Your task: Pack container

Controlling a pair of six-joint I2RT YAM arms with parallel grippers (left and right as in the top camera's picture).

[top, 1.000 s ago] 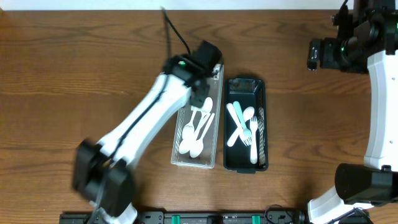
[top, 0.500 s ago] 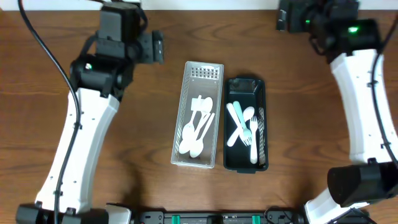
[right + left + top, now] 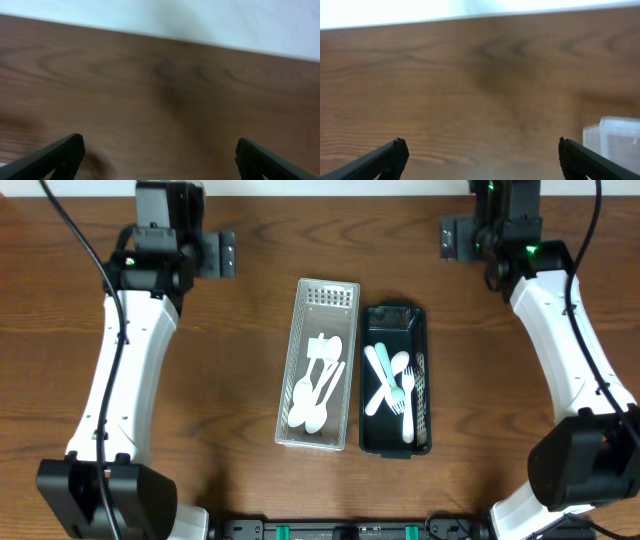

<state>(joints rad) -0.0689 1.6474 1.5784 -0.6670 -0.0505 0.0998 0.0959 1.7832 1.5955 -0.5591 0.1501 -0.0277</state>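
Note:
A clear plastic container (image 3: 321, 305) holds several white spoons (image 3: 318, 385) at the table's middle. Beside it on the right, a black container (image 3: 393, 320) holds a teal utensil (image 3: 379, 368) and white forks and spoons (image 3: 404, 395). My left gripper (image 3: 224, 255) is open and empty over bare wood at the back left, well away from the containers. In the left wrist view its fingers (image 3: 480, 152) are spread wide, with a corner of the clear container (image 3: 615, 135) at the right edge. My right gripper (image 3: 450, 240) is open and empty at the back right; its wrist view shows its fingers (image 3: 159, 150) over bare wood.
The wooden table (image 3: 200, 400) runs to a white back edge (image 3: 395, 12) just past both grippers. A black rail (image 3: 340, 530) lies along the front edge.
My left arm has swung from over the clear container to the back left. My right arm has moved left and forward toward the back right. The containers and utensils have not moved.

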